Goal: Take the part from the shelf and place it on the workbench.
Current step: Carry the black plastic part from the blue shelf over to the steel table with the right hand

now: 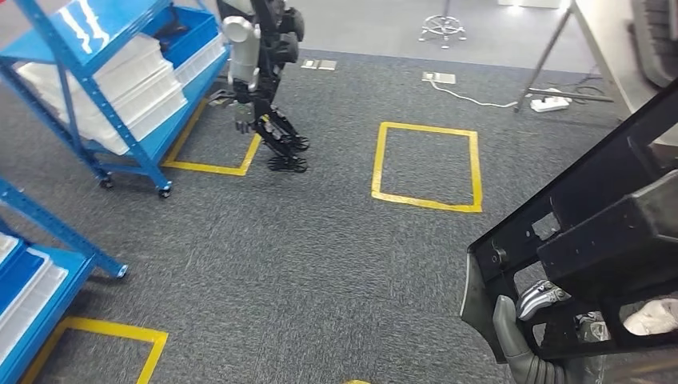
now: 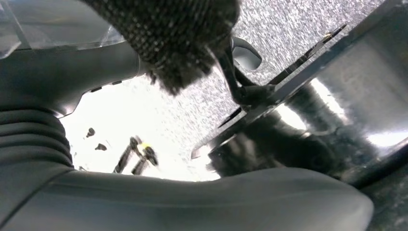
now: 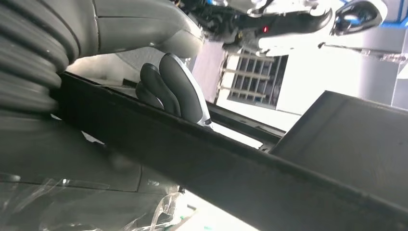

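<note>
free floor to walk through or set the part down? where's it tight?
Bare grey carpet runs between the blue shelves and the black part held low on the robot's right. The yellow taped square encloses bare carpet. Crowded: another robot stands beside the upper shelf; a power strip and cable lie beyond the square.

head view looks down at carpet floor (image 1: 264,264); both wrist views sit close against the black part (image 1: 592,232).

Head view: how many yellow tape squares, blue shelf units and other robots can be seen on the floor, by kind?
Yellow tape squares: 3
Blue shelf units: 2
Other robots: 1
Total: 6
</note>
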`<action>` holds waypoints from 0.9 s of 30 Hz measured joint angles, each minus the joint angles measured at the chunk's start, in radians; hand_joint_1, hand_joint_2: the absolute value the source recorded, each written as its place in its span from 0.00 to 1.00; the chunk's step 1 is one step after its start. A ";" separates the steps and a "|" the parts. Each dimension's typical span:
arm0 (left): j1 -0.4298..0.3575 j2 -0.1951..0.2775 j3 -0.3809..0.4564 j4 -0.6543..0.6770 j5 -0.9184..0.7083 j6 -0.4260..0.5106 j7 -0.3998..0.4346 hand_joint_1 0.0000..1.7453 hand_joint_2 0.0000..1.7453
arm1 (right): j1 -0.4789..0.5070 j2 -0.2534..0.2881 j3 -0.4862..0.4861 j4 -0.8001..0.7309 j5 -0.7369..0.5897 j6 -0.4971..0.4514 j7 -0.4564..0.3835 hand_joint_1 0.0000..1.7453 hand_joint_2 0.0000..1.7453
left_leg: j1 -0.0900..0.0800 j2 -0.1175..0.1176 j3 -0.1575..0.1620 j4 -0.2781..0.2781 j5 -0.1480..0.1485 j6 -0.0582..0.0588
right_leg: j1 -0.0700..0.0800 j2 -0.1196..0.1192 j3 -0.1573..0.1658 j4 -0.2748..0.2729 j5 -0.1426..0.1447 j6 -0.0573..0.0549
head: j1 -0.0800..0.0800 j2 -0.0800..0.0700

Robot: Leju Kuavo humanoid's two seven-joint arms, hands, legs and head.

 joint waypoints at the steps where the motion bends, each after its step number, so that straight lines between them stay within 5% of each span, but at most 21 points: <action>1: 0.001 0.000 0.000 0.000 0.000 0.000 0.000 0.00 1.00 | 0.002 0.000 0.000 0.000 0.000 -0.001 0.000 1.00 1.00 | 0.001 0.012 0.000 0.001 -0.001 -0.001 | -0.002 -0.004 0.005 -0.003 0.011 0.004 | 0.000 0.000; 4: 0.004 0.002 0.000 0.000 -0.001 0.000 0.000 0.00 1.00 | 0.007 0.000 -0.001 0.000 0.000 -0.002 0.000 1.00 1.00 | 0.004 0.042 0.001 0.012 -0.010 -0.015 | -0.006 -0.053 0.132 -0.224 0.108 0.016 | 0.000 0.000; 6: 0.005 0.005 0.000 -0.001 -0.001 0.000 0.004 0.00 1.00 | 0.007 0.000 -0.001 0.000 0.002 -0.002 0.000 1.00 1.00 | 0.002 0.056 0.000 0.028 -0.017 -0.027 | -0.005 -0.082 0.189 -0.331 0.141 0.010 | 0.000 0.000; 10: 0.003 0.008 0.000 -0.001 -0.001 0.001 0.026 0.00 1.00 | 0.007 -0.001 0.000 -0.005 0.016 0.001 0.011 1.00 1.00 | 0.007 0.051 -0.014 0.062 -0.034 -0.041 | -0.008 -0.046 0.189 -0.347 0.153 -0.015 | -0.001 0.000; 14: -0.007 0.008 0.000 -0.001 0.001 -0.013 0.031 0.00 1.00 | 0.004 -0.004 0.000 -0.013 0.022 0.005 0.036 1.00 1.00 | 0.011 0.000 -0.139 0.359 -0.177 -0.051 | -0.008 -0.007 0.189 -0.354 0.161 -0.029 | -0.002 0.000; 16: -0.011 0.008 0.000 -0.001 0.003 -0.036 0.029 0.00 1.00 | 0.002 -0.005 0.001 -0.013 0.019 0.010 0.044 1.00 1.00 | 0.006 -0.009 -0.164 0.423 -0.182 -0.045 | -0.007 0.018 0.192 -0.354 0.161 -0.029 | -0.002 0.000; 18: -0.014 0.008 0.000 -0.001 0.004 -0.043 0.030 0.00 1.00 | -0.007 -0.005 0.004 -0.013 0.016 0.019 0.050 1.00 1.00 | 0.001 -0.028 -0.115 0.312 -0.107 -0.034 | -0.007 0.047 0.196 -0.355 0.161 -0.029 | -0.002 0.000; 20: -0.014 0.008 0.000 -0.001 0.005 -0.031 0.033 0.00 1.00 | -0.023 -0.005 0.010 -0.012 0.015 0.028 0.054 1.00 1.00 | 0.000 -0.078 -0.057 0.152 -0.020 -0.024 | -0.010 0.073 0.193 -0.356 0.163 -0.028 | -0.003 0.000; 22: -0.014 0.008 0.000 -0.001 0.005 -0.020 0.034 0.00 1.00 | -0.036 -0.005 0.018 -0.011 0.018 0.033 0.059 1.00 1.00 | -0.001 -0.110 -0.039 0.088 0.016 -0.020 | -0.016 0.096 0.184 -0.358 0.168 -0.022 | -0.003 0.000; 24: -0.015 0.007 0.000 -0.001 0.005 -0.017 0.035 0.00 1.00 | -0.043 -0.004 0.027 -0.010 0.021 0.035 0.063 1.00 1.00 | -0.001 -0.091 -0.035 0.077 0.025 -0.018 | -0.020 0.113 0.178 -0.363 0.173 -0.011 | -0.003 0.000; 27: -0.011 0.006 0.000 -0.001 0.005 -0.017 0.037 0.00 1.00 | -0.050 -0.005 0.035 -0.010 0.023 0.030 0.066 1.00 1.00 | 0.002 -0.046 -0.009 0.007 0.018 -0.009 | -0.008 0.045 0.121 -0.265 0.108 -0.004 | -0.002 0.000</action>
